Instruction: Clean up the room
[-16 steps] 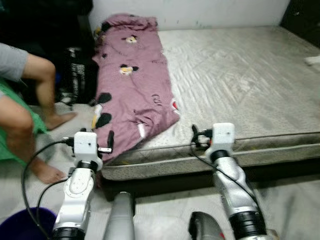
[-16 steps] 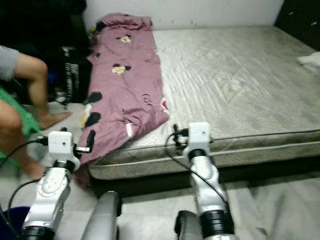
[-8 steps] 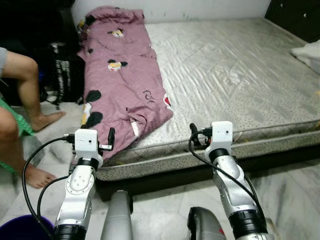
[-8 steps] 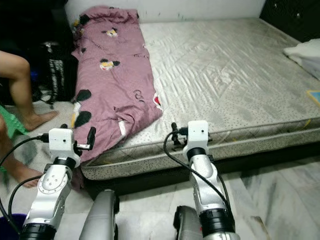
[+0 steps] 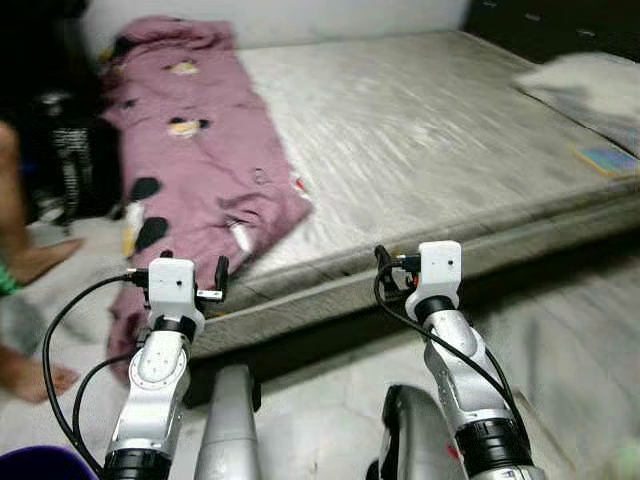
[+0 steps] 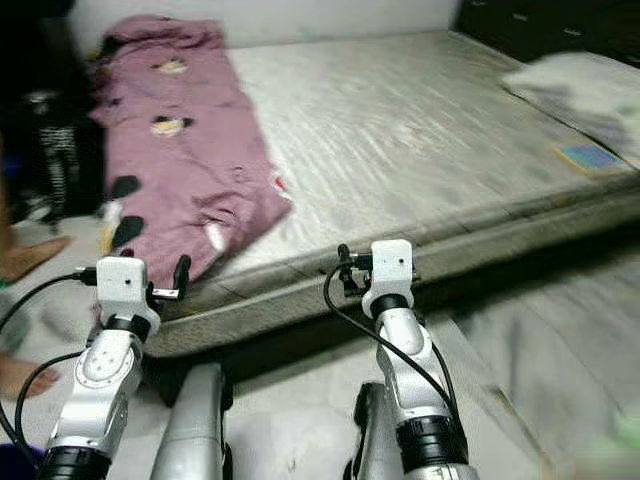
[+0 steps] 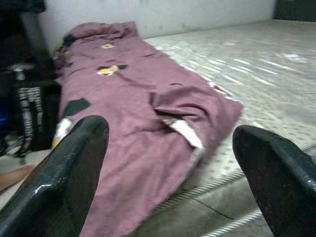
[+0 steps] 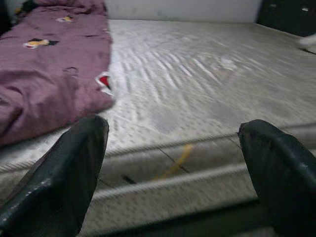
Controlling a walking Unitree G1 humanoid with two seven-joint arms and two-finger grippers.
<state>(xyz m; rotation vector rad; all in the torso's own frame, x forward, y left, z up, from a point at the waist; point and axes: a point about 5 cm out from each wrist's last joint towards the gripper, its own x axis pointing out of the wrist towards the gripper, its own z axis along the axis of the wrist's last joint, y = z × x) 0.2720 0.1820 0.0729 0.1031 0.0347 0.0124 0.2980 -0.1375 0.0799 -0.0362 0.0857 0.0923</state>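
Left claw (image 7: 168, 163), seen from its wrist, is spread wide facing the purple blanket (image 7: 133, 113) on the mattress (image 7: 256, 69). Right claw (image 8: 173, 163) is spread too. Head view: you'd pinch the soft, light blanket's overhanging corner.

Bed ahead of robot, blanket on its left side, pillow far right

Mattress (image 5: 420, 130) lies across the front, its near edge just beyond both arms; blanket (image 5: 190, 170) runs front-to-back along the mattress's left side, its near end hanging over the left front corner toward the floor (image 5: 330, 400). Pillow (image 5: 590, 85) on the far right of the mattress, a small flat item (image 5: 605, 160) just in front of it near the right edge. Left of the bed, a bag (image 5: 65, 150) on the floor beside the blanket; a person's feet (image 5: 35, 375) on the floor at far left, nearer than the bag. Left claw (image 7: 168, 163) before the blanket's hanging end, right claw (image 8: 173, 163) before the mattress's front edge, wall (image 7: 163, 17) behind the bed
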